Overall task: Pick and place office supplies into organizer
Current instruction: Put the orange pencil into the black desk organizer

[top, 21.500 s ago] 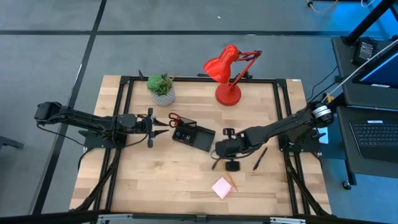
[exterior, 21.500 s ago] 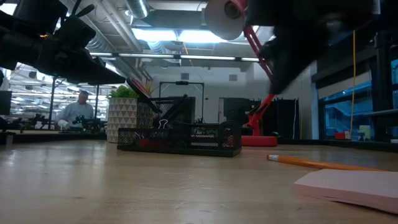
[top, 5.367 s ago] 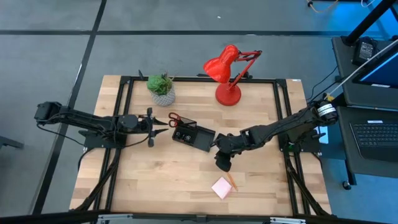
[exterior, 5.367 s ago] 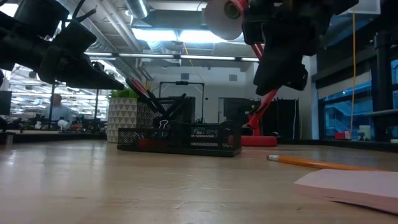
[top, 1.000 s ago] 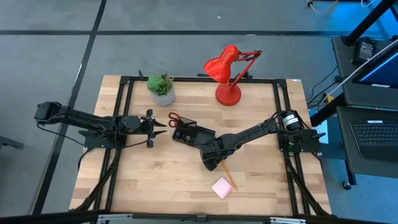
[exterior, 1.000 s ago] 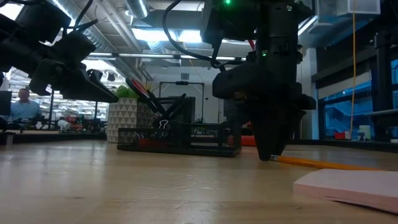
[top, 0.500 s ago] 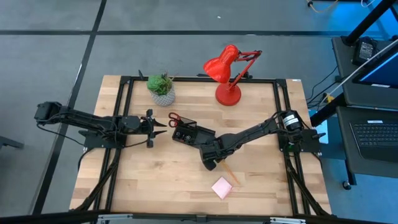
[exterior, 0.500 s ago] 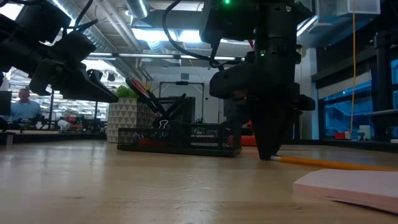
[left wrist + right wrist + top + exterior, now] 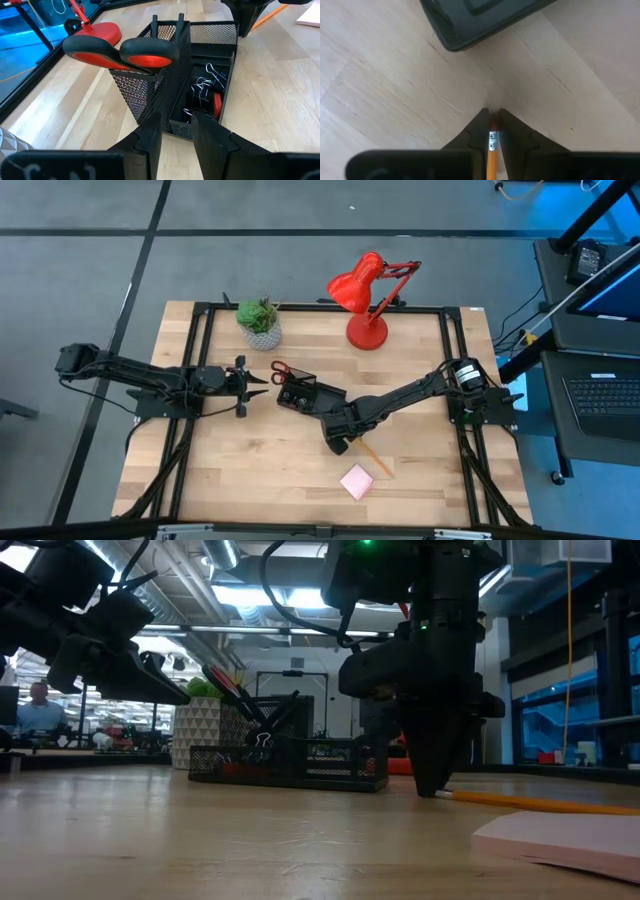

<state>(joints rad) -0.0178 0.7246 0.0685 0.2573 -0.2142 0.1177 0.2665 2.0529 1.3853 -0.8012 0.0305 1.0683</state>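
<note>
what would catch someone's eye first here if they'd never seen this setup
Probably the red desk lamp at the table's far edge, the brightest thing in view. Next, the right end effector at mid-table, pinched on the eraser end of the orange pencil, just beside the black mesh organizer. Red-handled scissors stand upright in the organizer's tall section.

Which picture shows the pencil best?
The right wrist view: the pencil sits pinched between the right end effector fingers. The high view shows it as a thin orange line, the low view side-on, the left wrist view only an orange bit.
</note>
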